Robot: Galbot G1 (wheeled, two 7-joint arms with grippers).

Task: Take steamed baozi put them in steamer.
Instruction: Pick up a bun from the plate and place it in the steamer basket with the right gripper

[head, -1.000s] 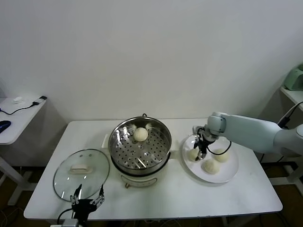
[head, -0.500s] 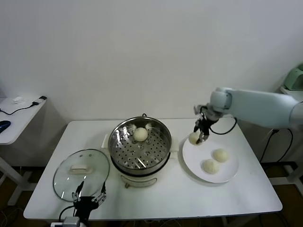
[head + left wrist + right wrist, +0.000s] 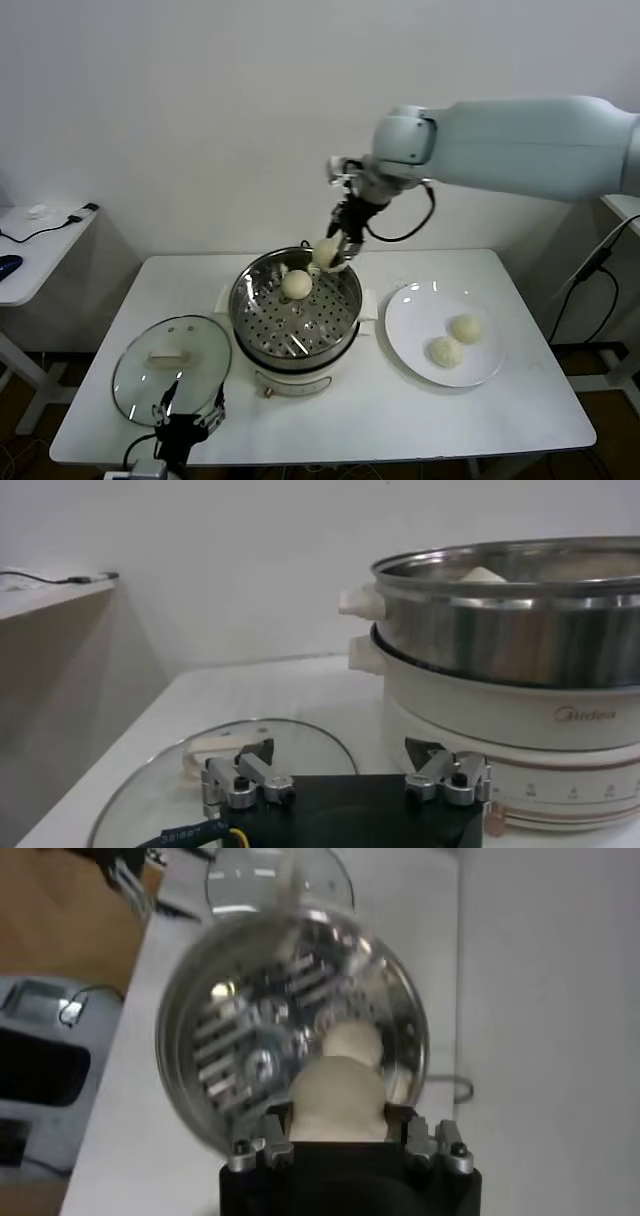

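I see my right gripper (image 3: 335, 250) clamped on a baozi (image 3: 327, 253) above the steamer's (image 3: 296, 308) back rim, left gripper (image 3: 187, 420) wide apart at the table's (image 3: 400, 410) front edge.

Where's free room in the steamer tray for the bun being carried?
One baozi sits at the steamer's far side, right gripper holding another baozi above that rim. The tray's near and left perforated area is bare.

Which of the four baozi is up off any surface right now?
The round cream-white dough bun clamped in the right end effector above the shiny steel steamer's far rim. One bun sits on its perforated tray; two lie on the flat white plate.
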